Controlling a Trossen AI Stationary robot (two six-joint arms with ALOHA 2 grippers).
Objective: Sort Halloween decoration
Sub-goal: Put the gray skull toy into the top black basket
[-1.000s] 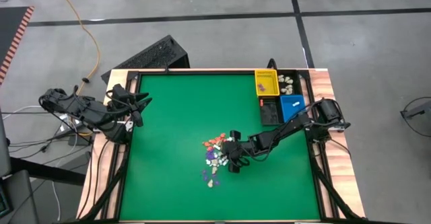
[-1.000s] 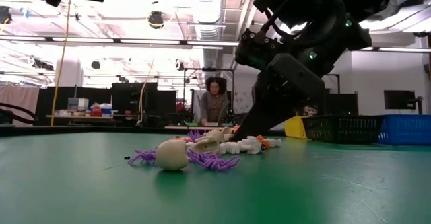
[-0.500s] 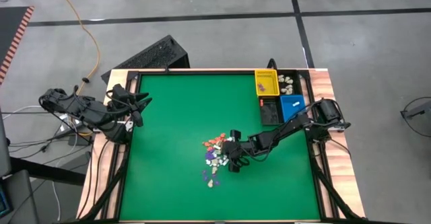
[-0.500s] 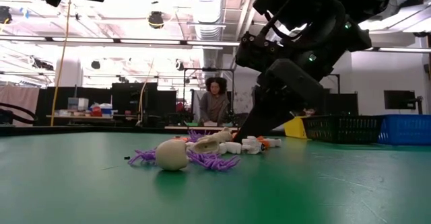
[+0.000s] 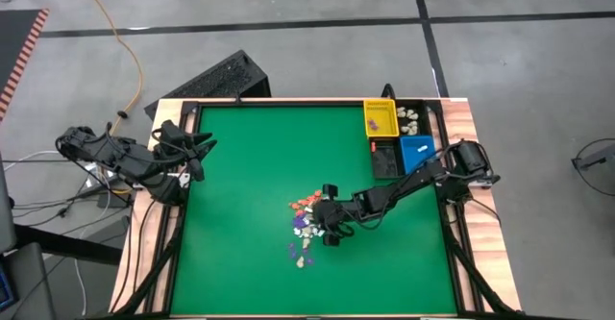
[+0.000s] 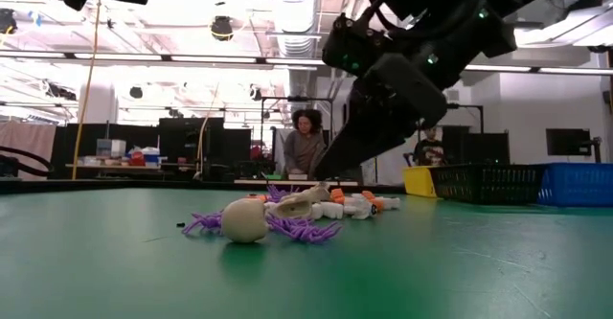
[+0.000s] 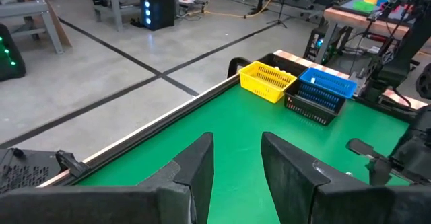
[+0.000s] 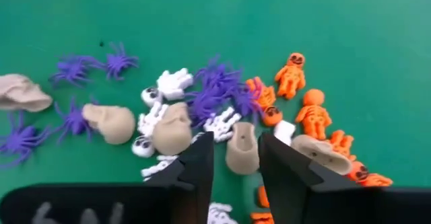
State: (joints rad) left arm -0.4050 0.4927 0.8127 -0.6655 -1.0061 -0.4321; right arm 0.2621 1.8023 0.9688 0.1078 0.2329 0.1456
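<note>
Trinket pile mid-table — green mat open around.

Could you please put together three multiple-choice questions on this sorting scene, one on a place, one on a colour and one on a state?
1. Where does the right hand hang?
A. over the trinket pile mid-table
B. inside the yellow bin
C. off the table's left edge

2. What colour are the spider-shaped trinkets?
A. orange
B. purple
C. white

3. How do the right hand's fingers stand?
A. clamped on a purple spider
B. apart, with a cream skull showing in the gap between them
C. shut on nothing

Answers:
1 A: the high view shows the right arm stretched out to the heap, far from the yellow bin.
2 B: the right wrist view shows them purple, beside orange skeletons.
3 B: the right wrist view shows the fingers parted with the skull between them.
</note>
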